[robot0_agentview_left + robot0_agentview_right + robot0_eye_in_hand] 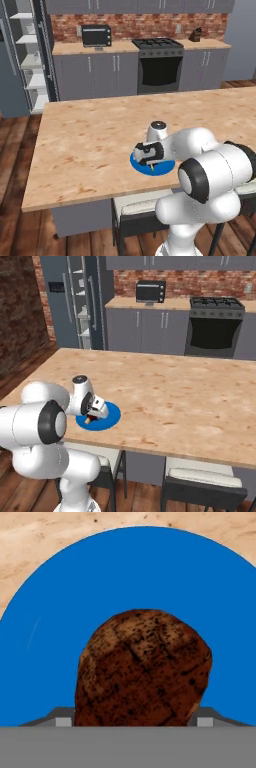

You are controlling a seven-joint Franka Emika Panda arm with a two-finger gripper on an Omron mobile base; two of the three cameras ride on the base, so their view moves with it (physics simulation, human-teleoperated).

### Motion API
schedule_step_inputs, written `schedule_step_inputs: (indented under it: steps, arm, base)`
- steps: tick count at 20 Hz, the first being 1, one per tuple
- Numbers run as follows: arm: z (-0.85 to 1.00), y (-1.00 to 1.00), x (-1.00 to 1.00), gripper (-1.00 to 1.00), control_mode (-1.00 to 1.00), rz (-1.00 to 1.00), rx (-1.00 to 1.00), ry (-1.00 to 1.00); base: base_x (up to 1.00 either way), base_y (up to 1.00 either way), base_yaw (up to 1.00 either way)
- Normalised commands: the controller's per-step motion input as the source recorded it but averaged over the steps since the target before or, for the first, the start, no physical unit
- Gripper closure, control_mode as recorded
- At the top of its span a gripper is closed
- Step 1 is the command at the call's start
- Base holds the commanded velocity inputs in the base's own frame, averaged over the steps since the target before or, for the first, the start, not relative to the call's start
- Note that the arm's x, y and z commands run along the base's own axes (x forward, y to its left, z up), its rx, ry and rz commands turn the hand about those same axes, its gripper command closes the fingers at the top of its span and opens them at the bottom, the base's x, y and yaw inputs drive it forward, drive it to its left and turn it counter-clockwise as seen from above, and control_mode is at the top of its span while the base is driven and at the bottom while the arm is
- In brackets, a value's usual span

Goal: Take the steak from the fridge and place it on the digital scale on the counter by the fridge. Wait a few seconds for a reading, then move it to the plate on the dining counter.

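One steak, dark brown, clamped between the gripper fingertips (one pad at each flank), directly over the blue plate. Plate near the front edge of the dining counter. Beyond: range, toaster oven, open fridge.

The steak is sitting in the lower centre of the frame, between the hand tips. The blue plate is spreading behind it, with wood-grain tabletop showing along the top.
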Motion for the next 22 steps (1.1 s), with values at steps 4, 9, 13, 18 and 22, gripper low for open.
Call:
schedule_step_inputs:
  steps: [4, 9, 13, 18, 22]
  arm:
    - [-0.25, -0.05, 0.43, -1.0, -1.0, 0.0, 0.0, 0.0]
    - [-0.06, -0.01, 0.22, -1.0, -1.0, 0.0, 0.0, 0.0]
    - [0.53, 0.0, -0.28, -1.0, -1.0, 0.0, 0.03, 0.0]
    - [0.97, 0.0, -0.62, -1.0, -1.0, -0.02, 0.08, 0.0]
    - [0.66, 0.0, -0.24, -1.0, -1.0, -0.04, 0.03, 0.02]
  base:
    - [0.0, 0.0, 0.0]
    - [0.0, 0.0, 0.0]
    - [0.0, 0.0, 0.0]
    - [0.0, 0.0, 0.0]
    - [0.0, 0.0, 0.0]
